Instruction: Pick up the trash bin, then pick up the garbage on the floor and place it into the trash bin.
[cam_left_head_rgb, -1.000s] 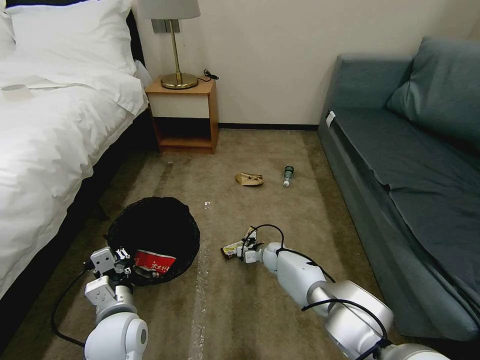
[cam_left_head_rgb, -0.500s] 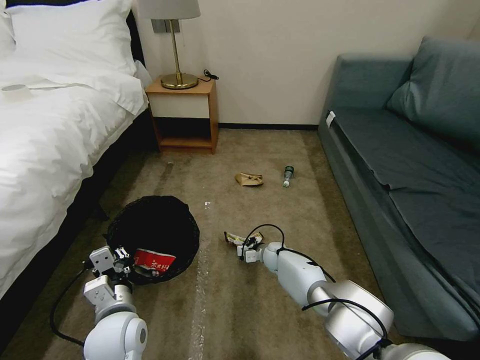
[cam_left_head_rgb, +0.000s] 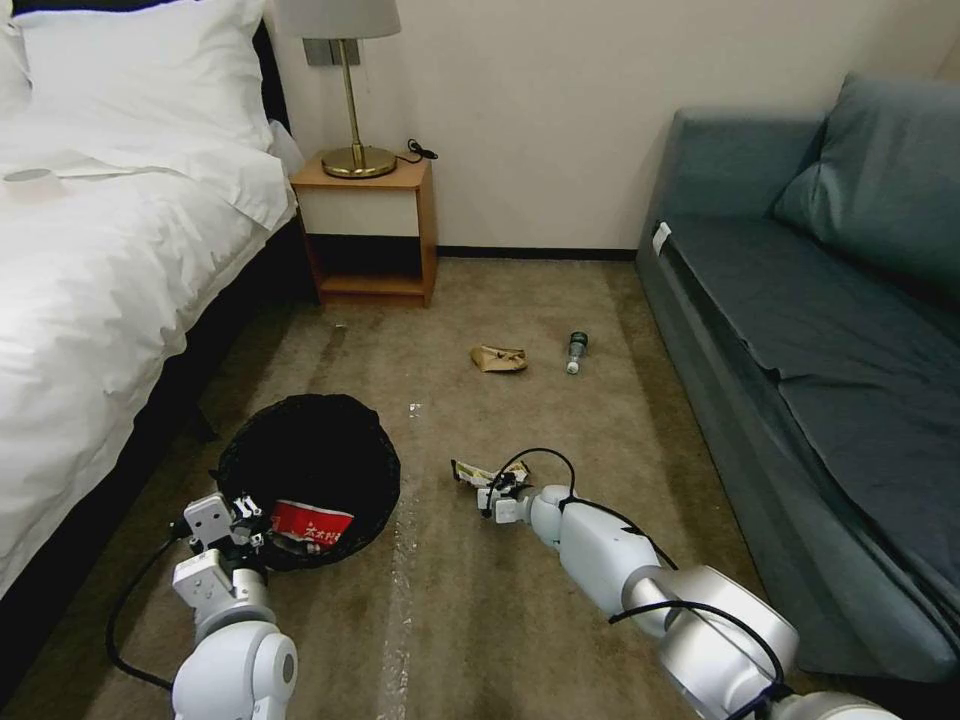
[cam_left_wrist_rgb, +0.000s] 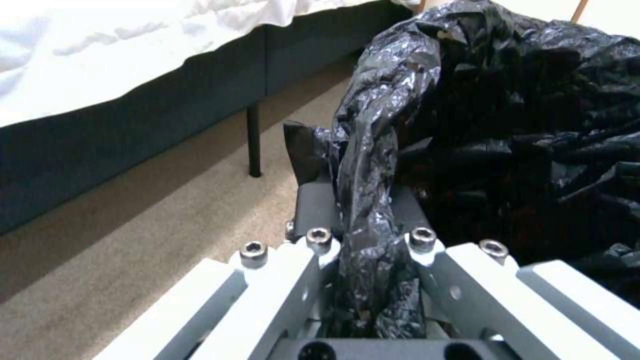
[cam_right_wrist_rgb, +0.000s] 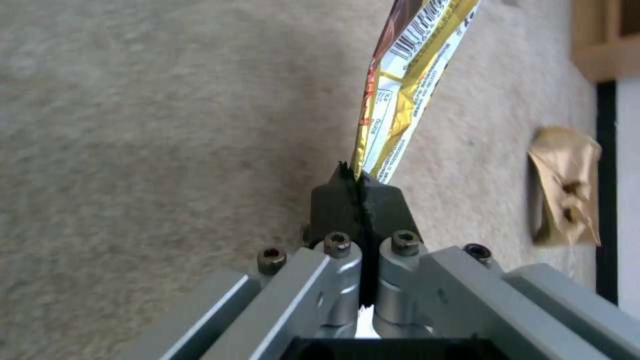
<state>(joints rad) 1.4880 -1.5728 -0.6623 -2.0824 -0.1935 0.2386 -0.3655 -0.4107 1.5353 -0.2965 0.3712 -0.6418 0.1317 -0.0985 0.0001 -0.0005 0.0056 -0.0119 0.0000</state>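
The trash bin (cam_left_head_rgb: 305, 470), lined with a crinkled black bag (cam_left_wrist_rgb: 500, 125), sits low at my left by the bed. My left gripper (cam_left_head_rgb: 245, 520) is shut on the bag-covered rim, with plastic pinched between the fingers (cam_left_wrist_rgb: 313, 210). A red-and-white wrapper (cam_left_head_rgb: 310, 522) lies inside the bin. My right gripper (cam_left_head_rgb: 490, 490) is shut on one end of the gold-and-black snack wrapper (cam_right_wrist_rgb: 400, 85), low over the carpet to the right of the bin. Farther off on the floor lie a crumpled brown paper bag (cam_left_head_rgb: 498, 357) and a small clear bottle (cam_left_head_rgb: 576, 351).
A white bed (cam_left_head_rgb: 100, 260) runs along the left, its dark base close to the bin. A wooden nightstand (cam_left_head_rgb: 370, 230) with a lamp stands against the back wall. A grey-blue sofa (cam_left_head_rgb: 820, 350) lines the right. Open carpet lies between them.
The right gripper has turned slightly with the snack wrapper, which now lies a little farther from me. The left gripper and bin have hardly moved.
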